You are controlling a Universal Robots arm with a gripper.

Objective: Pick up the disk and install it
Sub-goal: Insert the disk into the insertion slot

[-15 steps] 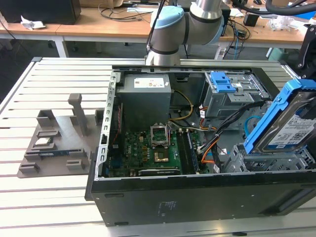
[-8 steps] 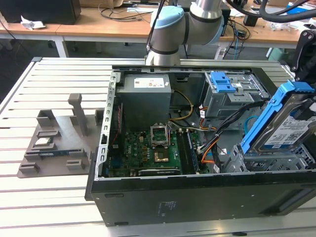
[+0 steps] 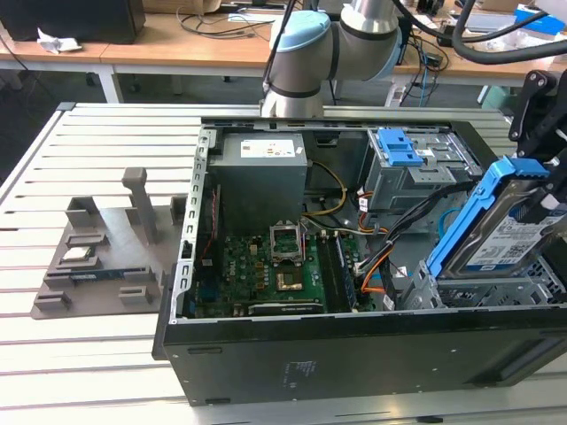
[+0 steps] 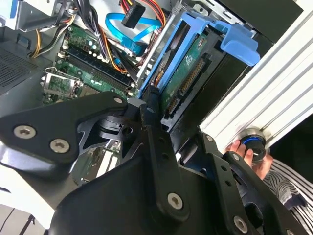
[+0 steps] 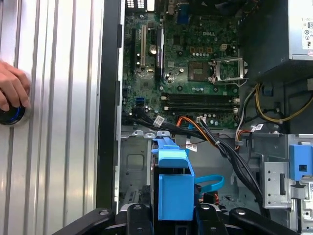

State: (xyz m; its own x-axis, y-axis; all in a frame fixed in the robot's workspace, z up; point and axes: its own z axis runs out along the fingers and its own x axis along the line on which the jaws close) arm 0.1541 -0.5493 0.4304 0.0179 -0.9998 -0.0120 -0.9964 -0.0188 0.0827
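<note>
The disk (image 3: 507, 232), silver-grey with a white-and-blue label and a bright blue frame, hangs tilted over the drive cage (image 3: 496, 290) at the open computer case's end on the exterior view's right. My black gripper (image 3: 551, 181) is shut on it from that side. In the second wrist view the disk (image 4: 191, 73) stands edge-on between my fingers (image 4: 150, 110), its connector side showing. In the first wrist view its blue frame (image 5: 174, 182) sits between the gripper (image 5: 171, 218) jaws, above the metal bay (image 5: 134, 164).
The open case (image 3: 354, 354) holds a motherboard (image 3: 275, 266), a grey power supply box (image 3: 261, 173), cables and a blue latch (image 3: 399, 146). A grey fixture (image 3: 97, 257) lies on the slatted table. A person's hand (image 5: 12, 90) rests on a round button beside the case.
</note>
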